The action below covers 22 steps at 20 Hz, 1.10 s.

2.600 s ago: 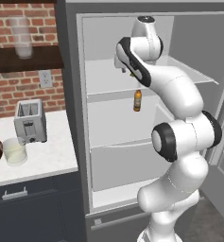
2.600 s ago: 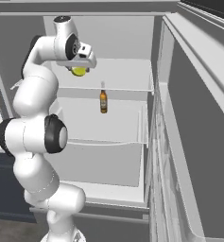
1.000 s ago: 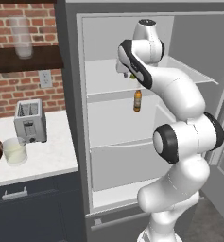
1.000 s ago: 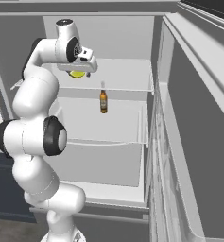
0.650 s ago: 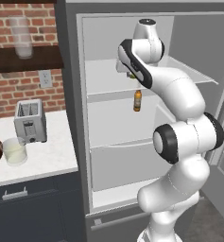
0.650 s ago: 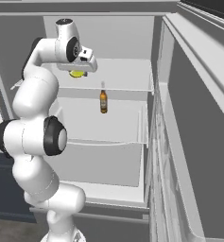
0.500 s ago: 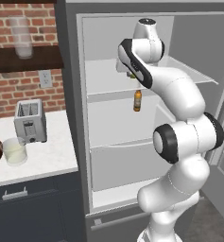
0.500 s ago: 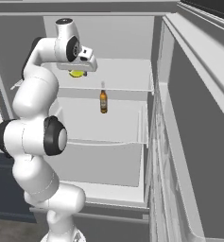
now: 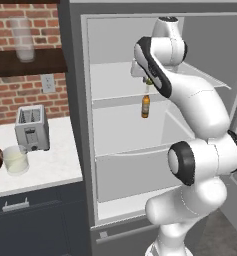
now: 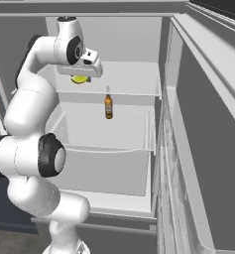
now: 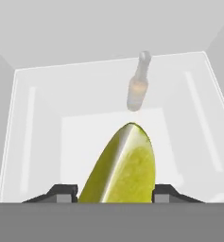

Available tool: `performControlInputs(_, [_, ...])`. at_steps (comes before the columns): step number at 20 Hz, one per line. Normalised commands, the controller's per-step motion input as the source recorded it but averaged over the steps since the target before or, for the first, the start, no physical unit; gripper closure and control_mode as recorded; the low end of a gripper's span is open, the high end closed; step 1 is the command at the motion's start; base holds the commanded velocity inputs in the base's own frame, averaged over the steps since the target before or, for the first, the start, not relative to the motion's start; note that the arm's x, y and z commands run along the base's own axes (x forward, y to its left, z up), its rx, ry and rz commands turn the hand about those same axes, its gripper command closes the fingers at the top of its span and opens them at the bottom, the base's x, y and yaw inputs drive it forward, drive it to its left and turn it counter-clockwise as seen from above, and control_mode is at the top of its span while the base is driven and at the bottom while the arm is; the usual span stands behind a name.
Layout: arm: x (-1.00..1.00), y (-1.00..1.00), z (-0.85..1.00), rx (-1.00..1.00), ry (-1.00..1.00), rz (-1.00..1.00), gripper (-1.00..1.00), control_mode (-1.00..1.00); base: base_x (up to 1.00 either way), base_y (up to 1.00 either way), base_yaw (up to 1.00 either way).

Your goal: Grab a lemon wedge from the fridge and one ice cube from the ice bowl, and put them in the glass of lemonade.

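My gripper (image 11: 116, 196) is closed on the lemon wedge (image 11: 120, 165), a finger at each flank, its long axis running crosswise to my fingers. I hold it above the fridge's (image 9: 115, 130) upper shelf; beyond stands the brown bottle (image 10: 108, 105).

The tool (image 10: 82, 77) hangs over the fridge's (image 10: 139, 94) top shelf — lemon wedge (image 10: 80, 79) between its jaws, bottle (image 10: 108, 105) just right.

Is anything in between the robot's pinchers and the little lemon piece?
No. The lemon wedge sits right between the gripper's jaws, above the top fridge shelf. The brown bottle stands lower down on another shelf, out of the way.
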Motion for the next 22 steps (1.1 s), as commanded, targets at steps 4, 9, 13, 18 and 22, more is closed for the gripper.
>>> performControlInputs(4, [-1.00,-0.34,0.00,0.03,-0.04,0.00,1.00,-1.00,0.00,0.00,0.00])
performControlInputs(9, [-1.00,-0.11,0.03,0.00,0.00,0.06,1.00,-1.00,0.00,0.00,0.00])
performControlInputs(13, [-1.00,0.00,-0.03,0.00,0.02,0.09,1.00,-1.00,0.00,0.00,0.00])
performControlInputs(18, [-0.98,0.00,-0.50,0.00,0.11,0.09,1.00,-1.00,0.00,0.00,0.00])
performControlInputs(22, [-0.73,0.00,-0.72,0.00,0.20,0.06,1.00,-1.00,0.00,0.00,0.00])
